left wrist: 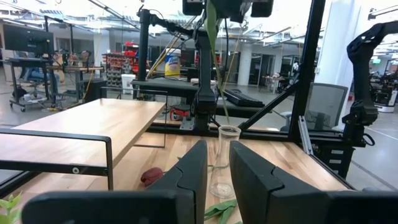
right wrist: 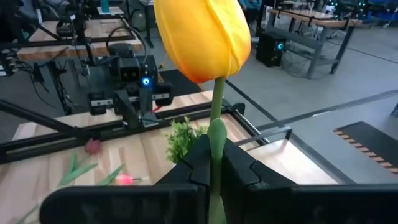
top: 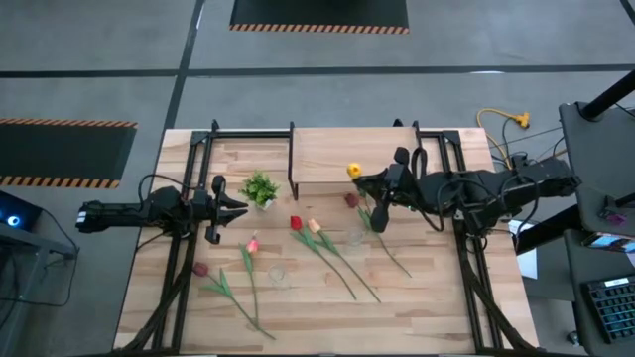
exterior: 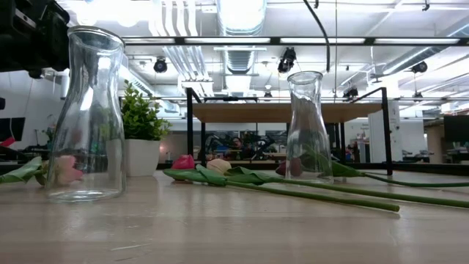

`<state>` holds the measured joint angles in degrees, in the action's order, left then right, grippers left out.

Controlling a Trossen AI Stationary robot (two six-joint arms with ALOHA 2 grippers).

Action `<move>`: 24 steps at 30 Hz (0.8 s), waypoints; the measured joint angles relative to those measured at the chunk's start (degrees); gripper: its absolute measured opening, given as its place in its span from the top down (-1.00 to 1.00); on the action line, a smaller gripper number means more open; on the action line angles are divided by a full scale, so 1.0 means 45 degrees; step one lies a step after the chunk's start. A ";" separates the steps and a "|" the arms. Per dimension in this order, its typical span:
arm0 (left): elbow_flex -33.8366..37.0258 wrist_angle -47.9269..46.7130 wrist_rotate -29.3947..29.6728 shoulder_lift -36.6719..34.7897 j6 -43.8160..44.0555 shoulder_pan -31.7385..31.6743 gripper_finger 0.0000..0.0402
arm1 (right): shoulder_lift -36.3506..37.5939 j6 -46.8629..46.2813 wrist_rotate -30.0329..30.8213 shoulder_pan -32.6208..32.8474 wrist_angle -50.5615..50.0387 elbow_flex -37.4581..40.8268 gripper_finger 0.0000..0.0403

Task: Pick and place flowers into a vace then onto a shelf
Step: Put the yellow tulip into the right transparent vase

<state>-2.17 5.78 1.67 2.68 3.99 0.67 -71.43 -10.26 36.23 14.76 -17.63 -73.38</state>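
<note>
My right gripper (top: 375,184) is shut on a yellow tulip (top: 354,171) in front of the shelf (top: 332,154). The tulip's stem and leaf (left wrist: 213,56) hang over a clear glass vase (left wrist: 225,158), which stands upright on its base. Its lower end is near the vase's mouth. Red (top: 295,222), peach (top: 315,226), pink (top: 252,245) and two maroon tulips (top: 201,269) lie flat on the table. My left gripper (top: 236,206) is open and empty at the table's left, beside the small leafy plant (top: 260,188). My right gripper pinches the yellow tulip's stem (right wrist: 216,140) between its two fingers, a little below the head (right wrist: 202,37). The fingers come level from the table's right and lie across the stem. The tulip is upright and lifted clear, head above the fingers, stem and leaf hanging below.
A second clear vase (top: 280,276) stands toward the table's near edge, large in the low view (exterior: 86,110). The potted plant (exterior: 139,132) stands left of the shelf. Black frame rails (top: 189,248) run along the table's left and right sides.
</note>
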 joint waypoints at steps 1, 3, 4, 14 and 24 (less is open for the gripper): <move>0.0000 0.0000 0.0000 0.0000 0.0000 -0.0001 0.75 | -0.0034 0.0002 -0.0004 0.0001 -0.0004 -0.0070 0.96; 0.0000 0.0005 0.0000 0.0000 0.0000 -0.0001 0.75 | -0.0128 0.0000 -0.0006 0.0001 0.0090 -0.0214 0.96; 0.0000 -0.0002 0.0000 0.0000 0.0000 -0.0001 0.75 | -0.0160 0.0004 -0.0001 0.0000 0.0141 -0.0272 0.96; 0.0000 0.0001 0.0000 0.0000 0.0004 -0.0001 0.75 | -0.1088 0.0377 -0.0004 -0.0002 0.0700 -0.0263 0.96; 0.0000 0.0000 0.0000 0.0000 0.0003 -0.0001 0.75 | -0.2706 0.0729 0.0507 0.0175 0.1019 -0.0253 0.96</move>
<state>-2.17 5.78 1.67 2.68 4.00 0.67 -83.60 -6.98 38.51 15.55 -13.05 -74.52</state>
